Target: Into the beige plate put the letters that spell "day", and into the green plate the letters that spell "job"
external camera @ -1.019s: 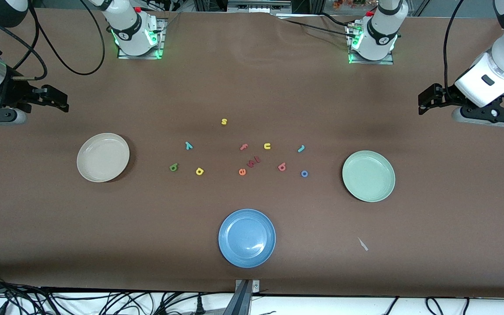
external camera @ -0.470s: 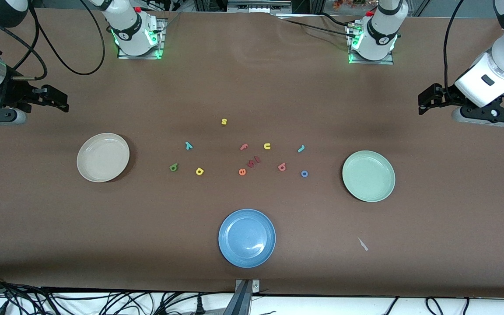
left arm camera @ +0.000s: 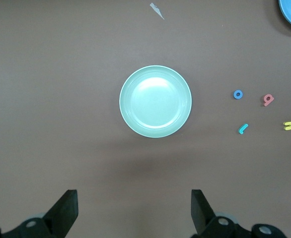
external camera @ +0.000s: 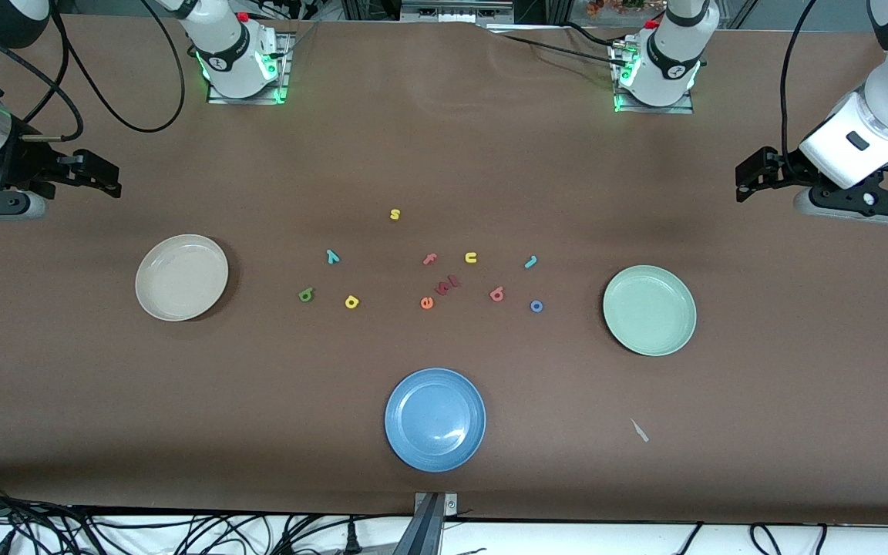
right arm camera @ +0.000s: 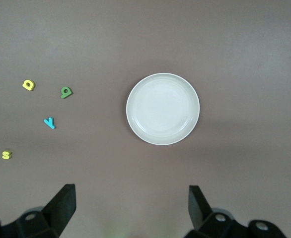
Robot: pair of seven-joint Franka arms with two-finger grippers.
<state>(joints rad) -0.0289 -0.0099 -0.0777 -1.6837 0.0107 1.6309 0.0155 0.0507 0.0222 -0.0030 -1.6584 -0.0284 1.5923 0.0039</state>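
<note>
The beige plate (external camera: pixel 182 277) lies toward the right arm's end and the green plate (external camera: pixel 649 310) toward the left arm's end, both bare. Between them lie the green d (external camera: pixel 306 294), yellow a (external camera: pixel 351 301) and teal y (external camera: pixel 332 256), then the teal j (external camera: pixel 531 262), salmon b (external camera: pixel 497 293) and blue o (external camera: pixel 536 306). My left gripper (left arm camera: pixel 134 198) hangs open over the table beside the green plate (left arm camera: pixel 155 101). My right gripper (right arm camera: pixel 131 194) hangs open beside the beige plate (right arm camera: pixel 163 109). Neither holds anything.
A blue plate (external camera: pixel 435 418) sits nearer the front camera than the letters. Other letters lie among them: a yellow s (external camera: pixel 395 214), salmon f (external camera: pixel 429 259), yellow u (external camera: pixel 471 257), orange e (external camera: pixel 426 303) and dark red ones (external camera: pixel 448 284). A pale scrap (external camera: pixel 639 430) lies near the front edge.
The letters, the plates and both arms have not moved.
</note>
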